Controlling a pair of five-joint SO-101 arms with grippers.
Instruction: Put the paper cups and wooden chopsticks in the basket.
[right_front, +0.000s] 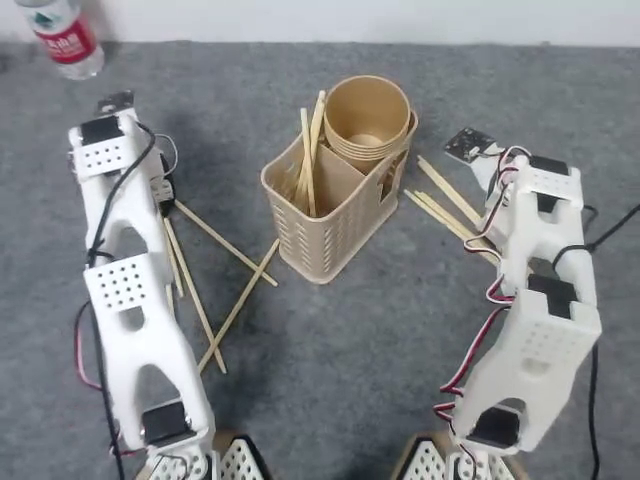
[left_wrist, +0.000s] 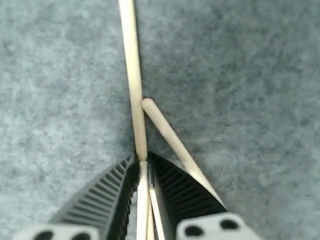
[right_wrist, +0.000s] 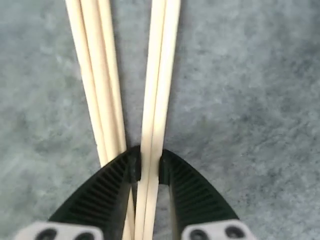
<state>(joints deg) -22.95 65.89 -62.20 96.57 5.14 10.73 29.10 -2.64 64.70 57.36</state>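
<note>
A tan slotted basket (right_front: 330, 240) stands mid-table with stacked paper cups (right_front: 367, 115) and a few wooden chopsticks (right_front: 310, 150) upright in it. Loose chopsticks (right_front: 238, 298) lie crossed on the grey mat left of the basket, partly under the left arm. My left gripper (left_wrist: 142, 157) is down on the mat, shut on one chopstick (left_wrist: 131, 75); a second chopstick (left_wrist: 165, 132) lies slanted against its finger. More chopsticks (right_front: 445, 205) lie right of the basket. My right gripper (right_wrist: 150, 156) is shut on a pair of chopsticks (right_wrist: 161, 75), with three others (right_wrist: 95, 75) lying alongside.
A plastic bottle (right_front: 62, 35) with a red label lies at the back left corner by the white wall. Open grey mat stretches in front of the basket between the two arm bases.
</note>
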